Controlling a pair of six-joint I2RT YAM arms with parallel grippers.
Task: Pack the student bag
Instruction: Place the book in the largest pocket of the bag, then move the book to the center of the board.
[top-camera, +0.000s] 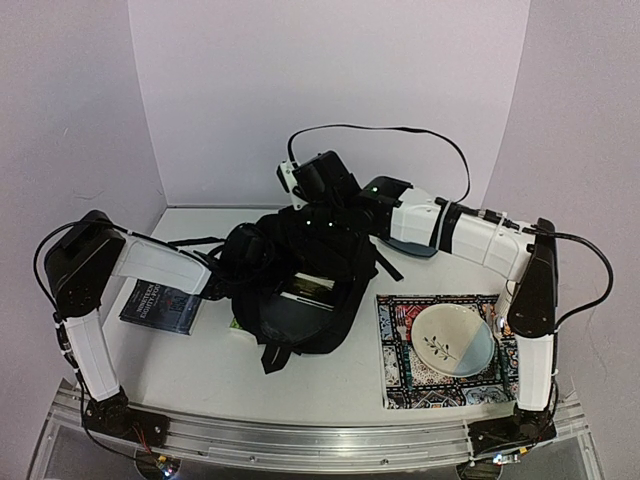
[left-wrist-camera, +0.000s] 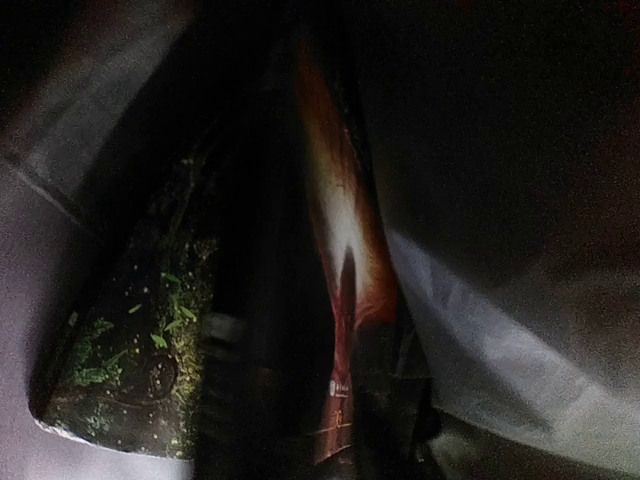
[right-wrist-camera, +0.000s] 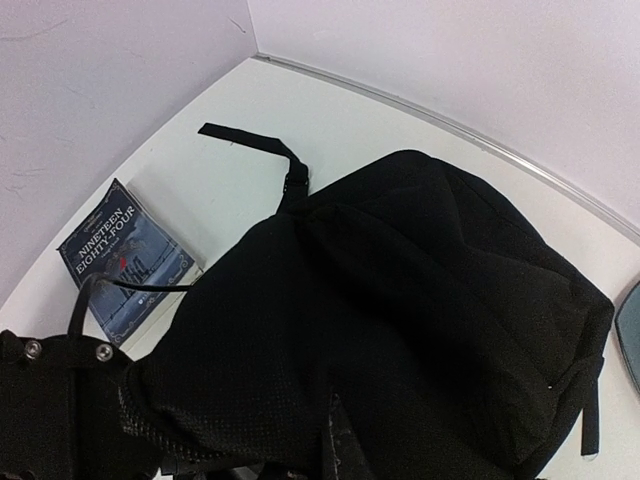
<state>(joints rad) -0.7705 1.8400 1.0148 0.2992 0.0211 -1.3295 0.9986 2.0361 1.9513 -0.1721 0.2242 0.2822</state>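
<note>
Left wrist view is almost dark, because my left gripper (top-camera: 250, 258) is pushed into the open mouth of the student bag (top-camera: 350, 275). My own fingers do not show there, so I cannot tell whether that tool is released or clenched. Closest in front of it are 2 book covers. On the left is a dark cover with green plants (left-wrist-camera: 130, 360), and just right of it a reddish-brown cover (left-wrist-camera: 345, 250), with a black gap between them. Past the reddish one, further right, lies pale grey lining (left-wrist-camera: 500, 350).

My right gripper (top-camera: 322, 215) sits at the far rim of the bag and is clenched. In the right wrist view black fabric rises right up to it and hides the fingertips, so I cannot tell whether cloth is pinched. Below this tool the bag fills most of that view, lying on the white table (top-camera: 200, 370). Further out, a strap (right-wrist-camera: 255, 145) lies flat on the table. Left of the strap, a blue book titled Nineteen Eighty-Four (right-wrist-camera: 125, 260) lies face up, close beside my left arm. Back toward my right arm's base, a pale plate (top-camera: 452, 338) rests on a patterned mat (top-camera: 398, 385).
</note>
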